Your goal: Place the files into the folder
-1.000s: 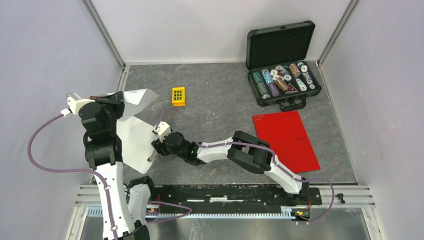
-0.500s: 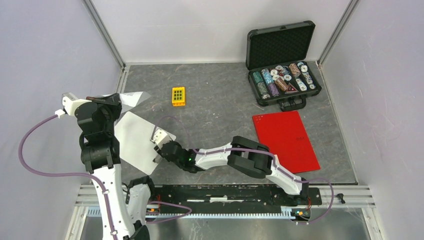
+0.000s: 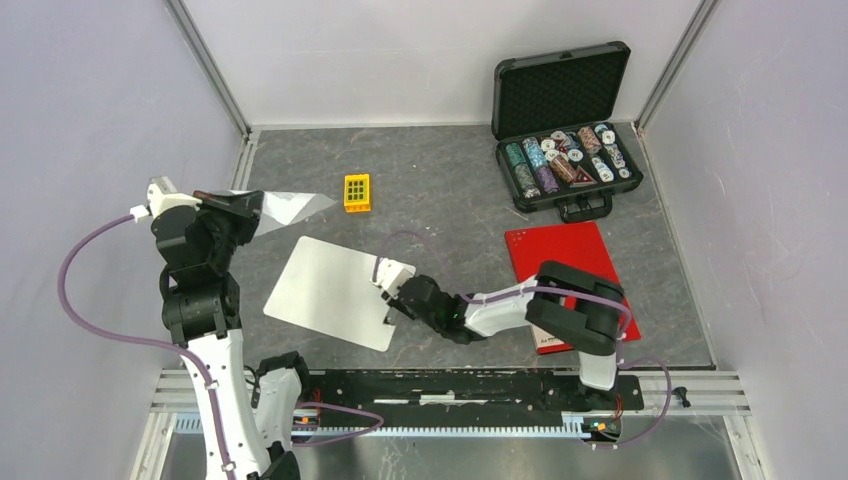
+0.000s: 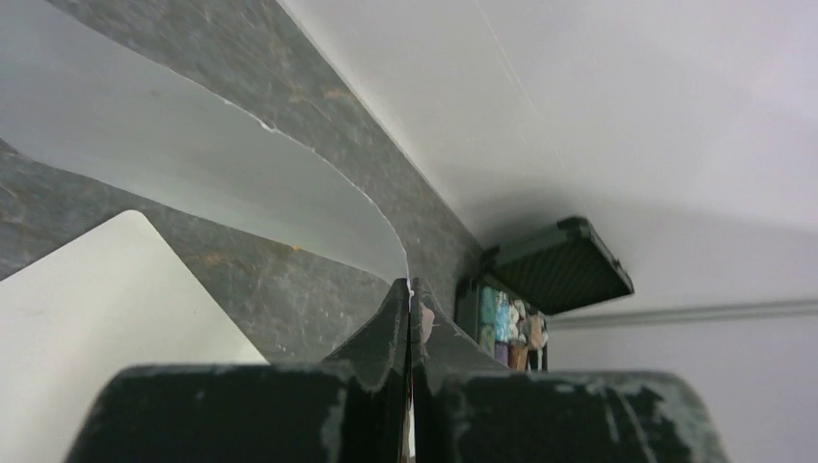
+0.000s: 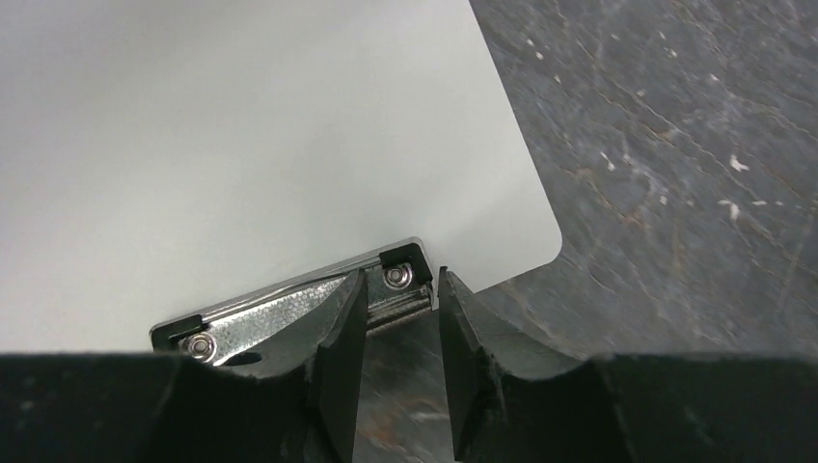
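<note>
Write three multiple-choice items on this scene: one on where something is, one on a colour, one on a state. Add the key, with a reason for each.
1. The open chip case stands:
A) at the far right corner of the table
B) by the left arm's base
C) at the near left edge

2. The folder is:
A) blue
B) red
C) green

3. On the left gripper, the jaws are:
A) wide apart and empty
B) shut on a paper sheet
C) shut on a chip

Key:
1 A, the top view shows it against the back wall, at the right side.
2 B, its cover shows red in the top view.
3 B, the left wrist view shows the jaws pinched together on the sheet's edge.
</note>
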Controlling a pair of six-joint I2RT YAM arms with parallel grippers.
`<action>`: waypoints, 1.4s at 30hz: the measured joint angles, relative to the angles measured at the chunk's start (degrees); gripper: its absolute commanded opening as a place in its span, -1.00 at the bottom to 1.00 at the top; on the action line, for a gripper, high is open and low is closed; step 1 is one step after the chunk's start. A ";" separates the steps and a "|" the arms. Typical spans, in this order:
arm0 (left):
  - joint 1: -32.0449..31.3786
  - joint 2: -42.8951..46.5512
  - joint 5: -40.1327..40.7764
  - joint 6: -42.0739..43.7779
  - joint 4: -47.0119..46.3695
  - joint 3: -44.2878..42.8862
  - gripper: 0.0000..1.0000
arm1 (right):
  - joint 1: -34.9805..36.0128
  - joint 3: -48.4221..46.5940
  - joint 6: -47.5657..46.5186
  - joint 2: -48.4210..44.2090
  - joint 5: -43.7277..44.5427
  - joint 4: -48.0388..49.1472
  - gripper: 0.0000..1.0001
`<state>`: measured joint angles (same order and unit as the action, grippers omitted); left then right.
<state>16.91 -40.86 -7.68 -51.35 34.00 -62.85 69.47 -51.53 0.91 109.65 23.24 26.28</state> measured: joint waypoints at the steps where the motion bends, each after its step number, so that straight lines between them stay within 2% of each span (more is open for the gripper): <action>1: 0.00 -0.15 -1.90 0.35 0.00 0.28 -0.95 | -0.74 1.75 -0.96 -1.14 -0.98 0.81 -0.21; 6: -0.07 -0.85 -11.91 3.45 1.60 2.51 -0.96 | -3.98 8.76 -6.54 -6.05 -3.93 3.21 -0.22; 17: -4.39 -1.03 -24.52 9.38 7.63 3.91 -0.96 | -11.98 17.29 -16.48 -15.06 -11.06 0.70 -0.20; 27: -9.75 0.00 -32.37 9.46 7.74 12.11 -0.96 | -15.74 21.18 -23.67 -20.15 -12.20 -1.90 -0.20; 32: -14.21 -1.84 -34.12 9.57 7.67 12.85 -0.95 | -16.85 21.77 -27.50 -21.31 -11.98 -3.23 -0.21; 37: -20.06 -4.13 -35.36 11.54 7.50 12.85 -0.95 | -18.56 21.77 -28.06 -22.77 -11.91 -5.42 -0.02; 42: -26.08 -6.75 -36.35 11.98 6.34 12.83 -0.96 | -21.31 20.83 -21.70 -26.99 -11.72 -10.34 0.16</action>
<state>-9.17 -47.62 -44.03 -39.38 40.34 -50.02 48.16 -30.70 -20.80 82.65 11.53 15.94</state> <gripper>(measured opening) 0.025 0.528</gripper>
